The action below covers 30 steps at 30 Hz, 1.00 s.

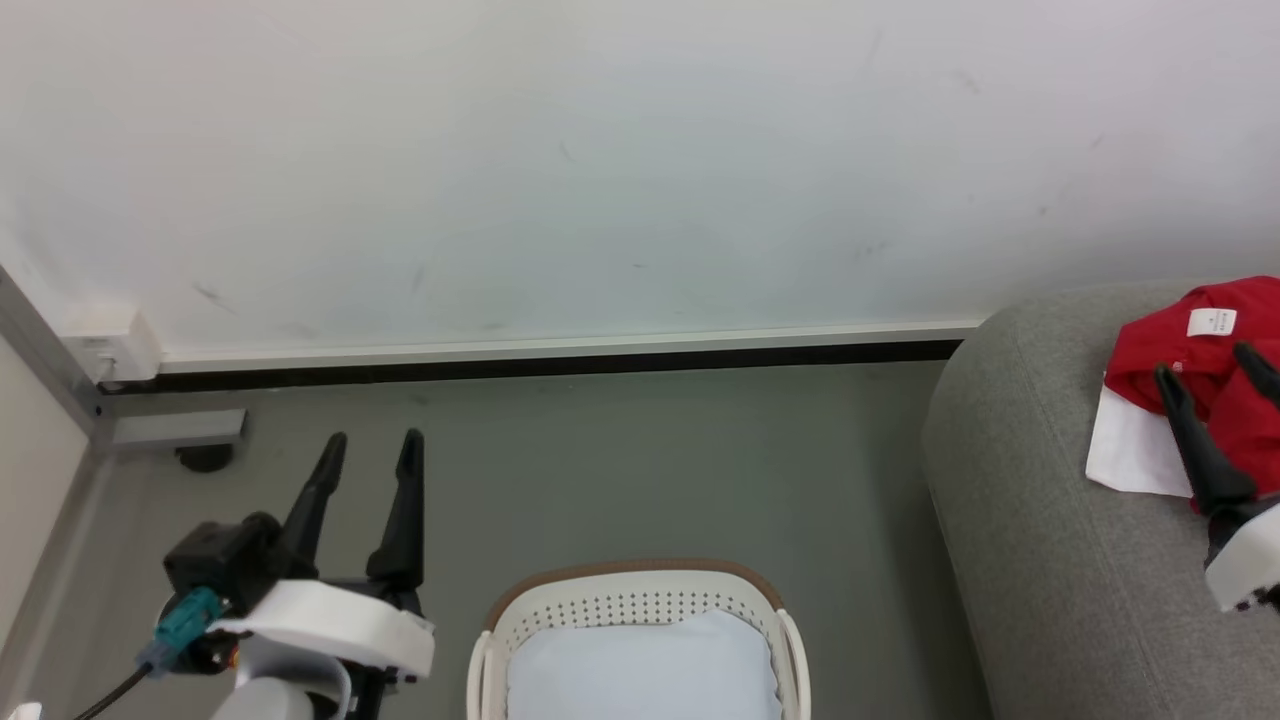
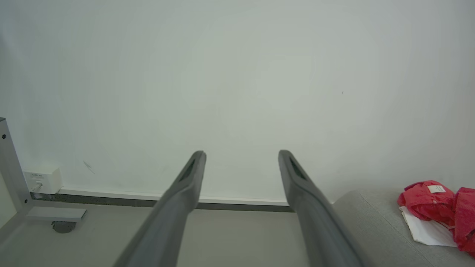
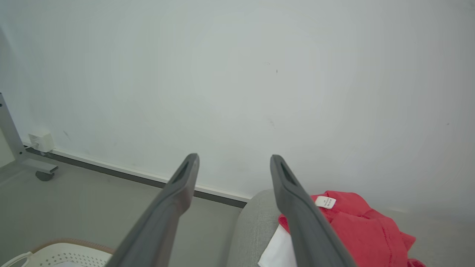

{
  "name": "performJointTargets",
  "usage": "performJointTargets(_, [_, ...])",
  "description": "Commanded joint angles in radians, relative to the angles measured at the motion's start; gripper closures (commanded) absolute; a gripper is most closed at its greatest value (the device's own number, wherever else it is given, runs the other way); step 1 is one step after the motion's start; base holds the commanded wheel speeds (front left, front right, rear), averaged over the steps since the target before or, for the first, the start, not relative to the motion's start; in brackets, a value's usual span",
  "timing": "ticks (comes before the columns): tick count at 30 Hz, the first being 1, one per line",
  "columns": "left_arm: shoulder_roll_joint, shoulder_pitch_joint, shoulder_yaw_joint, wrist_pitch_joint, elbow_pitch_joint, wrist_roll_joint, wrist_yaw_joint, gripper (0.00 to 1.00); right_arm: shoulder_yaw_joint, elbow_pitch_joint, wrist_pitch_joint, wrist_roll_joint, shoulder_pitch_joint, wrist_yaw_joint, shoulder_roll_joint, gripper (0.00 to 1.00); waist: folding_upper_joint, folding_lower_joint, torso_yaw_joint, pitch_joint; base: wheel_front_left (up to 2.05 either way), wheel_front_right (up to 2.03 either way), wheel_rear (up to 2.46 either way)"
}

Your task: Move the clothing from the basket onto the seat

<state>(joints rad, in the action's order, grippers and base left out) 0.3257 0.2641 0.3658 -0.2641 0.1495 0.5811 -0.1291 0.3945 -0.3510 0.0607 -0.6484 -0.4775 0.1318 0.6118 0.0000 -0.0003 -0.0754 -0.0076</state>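
Ahead, left hand point(image 1: 373, 440) and right hand point(image 1: 1205, 362) both wide-fingered, empty; clothing point(image 1: 1140, 365) on seat point(image 1: 1030, 500) (pale pad point(image 1: 640, 670) inside basket point(image 1: 640, 605)).

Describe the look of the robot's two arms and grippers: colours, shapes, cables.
The left gripper has two long, dark, tapering fingers on a black base, a rounded white wrist shell, a teal connector and a black cable. The right gripper has the same dark fingers and a white shell.

Red clothing point(image 3: 356, 226) on grey seat point(image 3: 246, 226), right gripper point(image 3: 233, 157) spread wide
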Motion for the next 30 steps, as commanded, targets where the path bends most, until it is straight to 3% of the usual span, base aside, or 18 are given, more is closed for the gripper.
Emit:
performJointTargets(1, [-0.013, -0.040, -0.029, 0.000, -0.001, -0.023, 0.015, 0.00, -0.045, 0.006, 0.050, 0.036, 0.068, -0.002, -0.036, 0.00, 0.0000, 0.0003, 0.021, -0.011, 0.00, 0.00, 0.00])
performJointTargets(8, [-0.087, -0.138, -0.165, 0.000, 0.002, -0.124, 0.059, 0.00, -0.212, 0.052, 0.180, 0.166, 0.268, -0.002, -0.210, 0.00, 0.0000, 0.0003, 0.034, -0.017, 0.00, 0.00, 0.00])
performJointTargets(17, [-0.189, -0.242, -0.287, 0.000, 0.035, -0.256, 0.142, 0.00, -0.326, 0.158, 0.204, 0.323, 0.436, -0.002, -0.414, 0.00, 0.0000, 0.0003, 0.025, -0.014, 0.00, 0.00, 0.00])
performJointTargets(22, [-0.226, -0.267, -0.330, 0.000, 0.044, -0.342, 0.174, 0.00, -0.327, 0.182, 0.205, 0.360, 0.474, -0.002, -0.469, 0.00, 0.0000, 0.0003, 0.018, -0.014, 0.00, 0.00, 0.00])
performJointTargets(30, [-0.258, -0.277, -0.373, 0.000, 0.070, -0.401, 0.215, 0.00, -0.319, 0.168, 0.205, 0.365, 0.476, -0.002, -0.484, 0.00, 0.0000, 0.0003, 0.011, -0.018, 0.00, 0.00, 0.00])
